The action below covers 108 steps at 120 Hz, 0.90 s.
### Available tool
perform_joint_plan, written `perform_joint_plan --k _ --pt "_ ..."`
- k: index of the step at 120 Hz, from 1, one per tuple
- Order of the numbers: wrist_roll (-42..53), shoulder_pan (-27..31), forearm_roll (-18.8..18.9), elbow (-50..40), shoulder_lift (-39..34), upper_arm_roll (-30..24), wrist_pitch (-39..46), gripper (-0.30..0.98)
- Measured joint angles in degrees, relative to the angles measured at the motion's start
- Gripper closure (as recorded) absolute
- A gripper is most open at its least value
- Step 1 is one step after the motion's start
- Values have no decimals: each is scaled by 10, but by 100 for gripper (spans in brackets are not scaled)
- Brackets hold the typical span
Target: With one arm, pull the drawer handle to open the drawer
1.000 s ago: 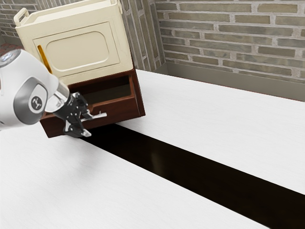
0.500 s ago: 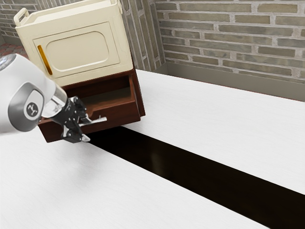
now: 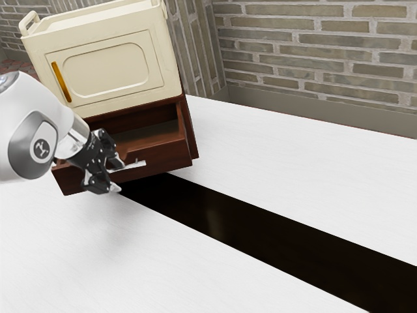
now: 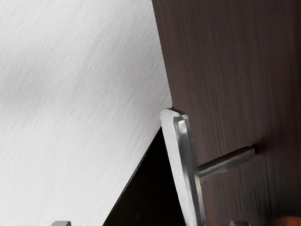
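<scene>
The claw (image 3: 118,177) stood wide around the handle (image 3: 134,165) of the opened drawer (image 3: 163,154); the arm (image 3: 55,107) bore a round emblem (image 3: 41,150).

In the exterior view, a cream cabinet (image 3: 140,40) stands between ten and eleven o'clock, its amber bar (image 3: 62,82) at nine; a brick wall (image 3: 313,55) lies toward two; a black band (image 3: 273,231) crosses the white tabletop (image 3: 306,163) toward four.

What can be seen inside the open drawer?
Inside the drawer, part of its floor shows. The front panel hides the near part; the gripper and arm cover the end at the exterior view's left, so anything there is unseen.
</scene>
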<state>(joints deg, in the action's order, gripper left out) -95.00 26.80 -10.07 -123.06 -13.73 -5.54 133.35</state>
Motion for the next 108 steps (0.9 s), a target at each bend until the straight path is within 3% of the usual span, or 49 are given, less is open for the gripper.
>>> perform_joint_plan --k 16,24,35,45,52,68,108 --pt "1 -5 11 31 -1 0 -2 26" --pt "2 -14 27 103 4 0 -27 25" --pt "17 -28 42 268 25 4 -149 21" --pt "31 -88 51 322 26 42 -268 14" --pt "46 -118 74 328 23 57 -329 11" --pt "71 -141 75 309 24 63 -412 6" --pt "89 -134 55 268 23 64 -437 1"
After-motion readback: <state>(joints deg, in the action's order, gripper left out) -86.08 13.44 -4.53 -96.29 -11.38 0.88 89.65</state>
